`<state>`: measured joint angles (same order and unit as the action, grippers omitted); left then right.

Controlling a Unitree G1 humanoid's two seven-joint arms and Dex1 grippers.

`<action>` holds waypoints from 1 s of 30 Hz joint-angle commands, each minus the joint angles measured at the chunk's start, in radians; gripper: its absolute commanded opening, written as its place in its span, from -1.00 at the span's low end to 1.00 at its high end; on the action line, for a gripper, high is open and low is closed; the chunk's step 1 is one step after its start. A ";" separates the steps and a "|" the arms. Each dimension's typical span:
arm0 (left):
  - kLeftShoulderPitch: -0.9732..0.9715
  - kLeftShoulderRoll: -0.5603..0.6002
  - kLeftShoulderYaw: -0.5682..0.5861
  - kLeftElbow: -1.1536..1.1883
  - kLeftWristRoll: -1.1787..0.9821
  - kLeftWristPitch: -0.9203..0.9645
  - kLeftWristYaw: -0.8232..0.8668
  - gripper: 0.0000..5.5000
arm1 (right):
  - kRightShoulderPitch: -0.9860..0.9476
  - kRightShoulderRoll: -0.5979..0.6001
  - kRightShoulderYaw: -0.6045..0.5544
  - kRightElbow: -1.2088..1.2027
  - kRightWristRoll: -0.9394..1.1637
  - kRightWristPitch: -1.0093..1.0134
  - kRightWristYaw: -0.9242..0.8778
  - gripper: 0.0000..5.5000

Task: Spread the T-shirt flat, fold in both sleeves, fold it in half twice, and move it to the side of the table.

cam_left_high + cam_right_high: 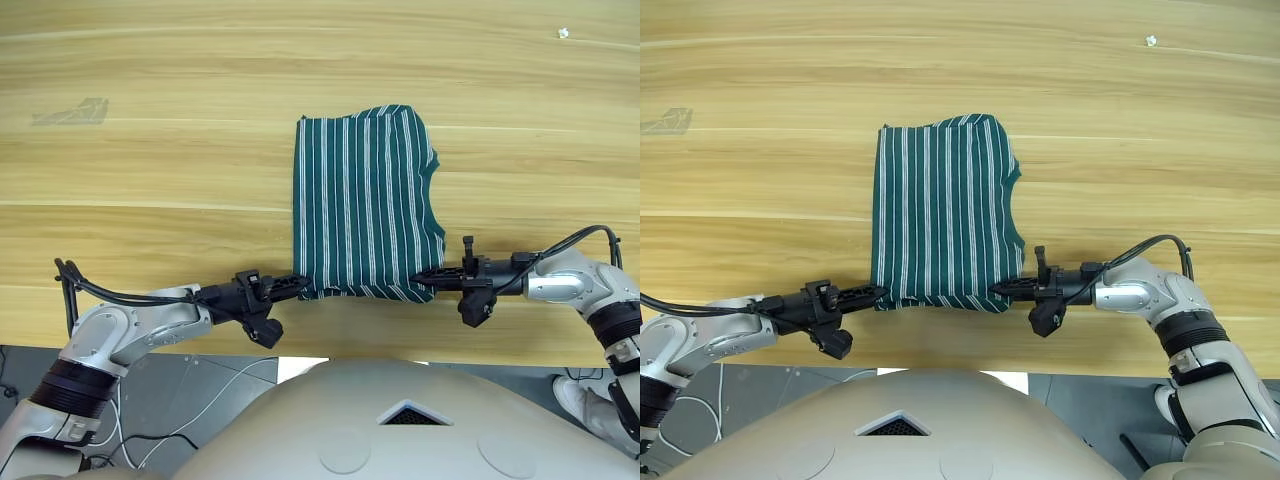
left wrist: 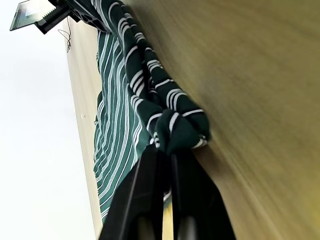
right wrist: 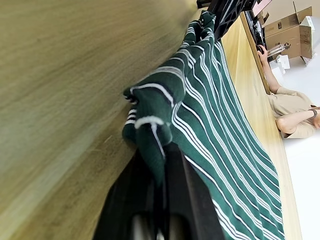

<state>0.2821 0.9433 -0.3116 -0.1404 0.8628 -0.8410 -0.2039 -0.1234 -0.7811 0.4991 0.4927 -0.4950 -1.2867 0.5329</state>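
Note:
A dark green T-shirt (image 1: 365, 205) with white stripes lies folded into a rectangle on the wooden table (image 1: 150, 180), sleeves tucked in, collar on its right edge. My left gripper (image 1: 299, 285) is shut on the shirt's near left corner. My right gripper (image 1: 424, 277) is shut on the near right corner. In the left wrist view the black fingers (image 2: 150, 190) pinch a bunched fold of the striped T-shirt (image 2: 170, 125). The right wrist view shows the same grip, fingers (image 3: 150, 200) clamped on the T-shirt (image 3: 160, 105) corner just above the table.
The table's near edge (image 1: 330, 358) runs just below both grippers. Bare wood stretches left, right and beyond the shirt. A small white scrap (image 1: 563, 33) lies at the far right. Cardboard boxes (image 3: 287, 27) stand off past the table.

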 commanded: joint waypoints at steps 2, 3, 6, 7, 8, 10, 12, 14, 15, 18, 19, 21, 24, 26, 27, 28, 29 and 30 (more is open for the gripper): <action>0.046 0.013 -0.031 0.044 -0.050 0.055 -0.099 -1.00 | 0.009 0.003 0.043 0.029 -0.040 0.052 0.029 -1.00; 0.053 0.014 -0.031 0.035 -0.106 0.070 -0.127 -1.00 | 0.010 0.004 0.049 0.029 -0.017 0.057 0.035 -1.00; 0.080 0.030 -0.029 -0.011 -0.324 0.156 -0.249 -1.00 | 0.029 -0.017 0.079 -0.047 0.222 0.176 0.121 -1.00; 0.096 0.043 -0.024 -0.044 -0.417 0.203 -0.300 -1.00 | 0.043 -0.035 0.089 -0.113 0.351 0.268 0.178 -1.00; 0.114 0.070 -0.010 -0.095 -0.535 0.276 -0.368 -1.00 | 0.076 -0.081 0.094 -0.247 0.555 0.454 0.265 -1.00; 0.142 0.133 0.034 -0.194 -0.748 0.406 -0.483 -1.00 | 0.118 -0.178 0.070 -0.468 0.856 0.759 0.391 -1.00; 0.173 0.204 0.098 -0.264 -0.906 0.488 -0.563 -1.00 | 0.132 -0.271 0.017 -0.601 1.047 0.941 0.469 -1.00; 0.197 0.252 0.171 -0.320 -1.025 0.535 -0.618 -1.00 | 0.128 -0.313 -0.044 -0.663 1.159 1.051 0.512 -1.00; 0.205 0.267 0.205 -0.344 -1.071 0.556 -0.641 -1.00 | 0.124 -0.318 -0.070 -0.683 1.196 1.096 0.520 -1.00; 0.219 0.287 0.283 -0.399 -1.157 0.612 -0.697 -1.00 | 0.138 -0.319 -0.133 -0.725 1.248 1.201 0.545 -1.00; 0.239 0.295 0.316 -0.416 -1.179 0.625 -0.723 -1.00 | 0.154 -0.322 -0.155 -0.742 1.253 1.232 0.555 -1.00; 0.280 0.297 0.380 -0.447 -1.218 0.649 -0.766 -1.00 | 0.185 -0.319 -0.195 -0.770 1.251 1.275 0.572 -1.00; 0.333 0.277 0.447 -0.485 -1.249 0.678 -0.816 -1.00 | 0.225 -0.308 -0.248 -0.816 1.258 1.320 0.595 -1.00; 0.374 0.262 0.473 -0.517 -1.254 0.694 -0.846 -1.00 | 0.250 -0.302 -0.275 -0.843 1.248 1.340 0.616 -1.00; 0.392 0.258 0.477 -0.529 -1.242 0.694 -0.862 -1.00 | 0.260 -0.299 -0.287 -0.851 1.240 1.346 0.626 -1.00; 0.398 0.252 0.472 -0.533 -1.226 0.696 -0.871 -1.00 | 0.262 -0.289 -0.294 -0.851 1.224 1.350 0.631 -1.00; 0.396 0.247 0.468 -0.533 -1.219 0.700 -0.878 -1.00 | 0.258 -0.277 -0.298 -0.843 1.198 1.347 0.630 -1.00; 0.388 0.241 0.467 -0.533 -1.218 0.706 -0.883 -1.00 | 0.248 -0.262 -0.300 -0.830 1.170 1.340 0.631 -1.00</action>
<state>0.6742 1.1911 0.1480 -0.6753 -0.3823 -0.1534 -1.0700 0.1378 -1.0598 0.2241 -0.3558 0.7226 0.0521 1.1618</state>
